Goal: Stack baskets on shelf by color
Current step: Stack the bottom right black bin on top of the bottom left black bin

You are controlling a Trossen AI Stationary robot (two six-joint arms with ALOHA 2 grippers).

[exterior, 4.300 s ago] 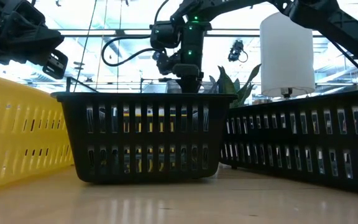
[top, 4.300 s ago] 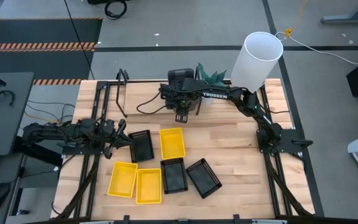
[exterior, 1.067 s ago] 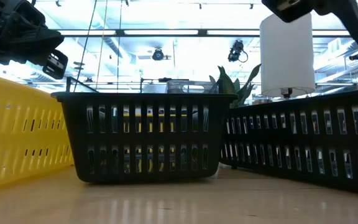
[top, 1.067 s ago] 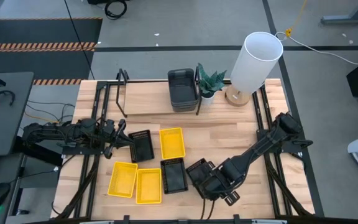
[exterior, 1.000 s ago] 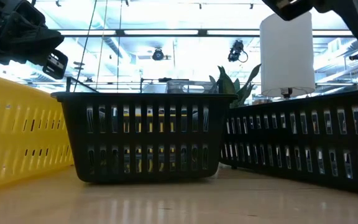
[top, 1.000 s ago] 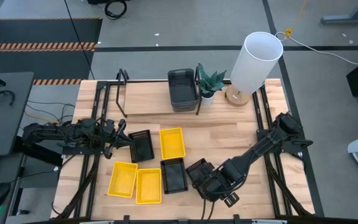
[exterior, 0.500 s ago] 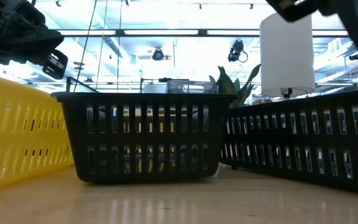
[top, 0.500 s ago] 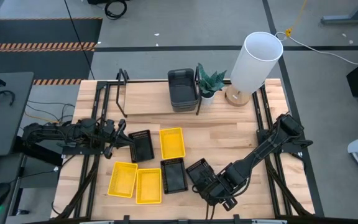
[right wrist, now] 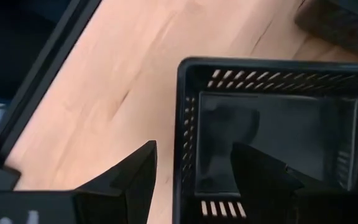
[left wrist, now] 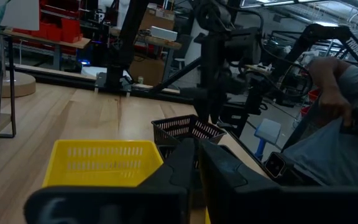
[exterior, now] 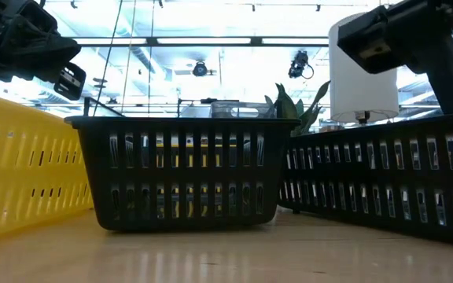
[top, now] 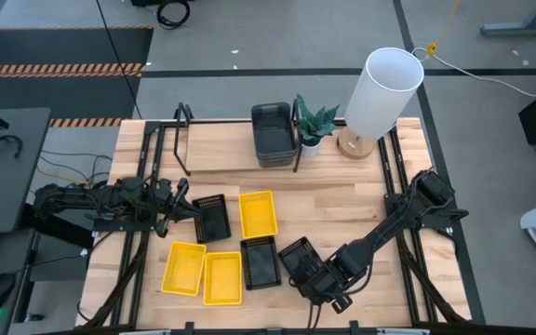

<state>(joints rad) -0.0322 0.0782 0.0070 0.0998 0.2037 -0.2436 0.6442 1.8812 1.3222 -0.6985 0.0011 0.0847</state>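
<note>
Right pincer point(right wrist: 191, 177) straddles black basket point(right wrist: 278, 134) wall, fingers spread.

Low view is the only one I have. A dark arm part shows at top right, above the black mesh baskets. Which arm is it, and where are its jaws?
Observer: The right arm. The right gripper is at the front end of the rightmost black mesh plastic basket.
Operator: Are the jaws open?
Observer: Yes. One is outside the basket's end wall and one inside, not closed on it.
Operator: What is on the shelf?
Observer: Dark grey rounded plastic baskets are stacked on the long light-wood shelf. The left gripper waits beside another black mesh basket.
</note>
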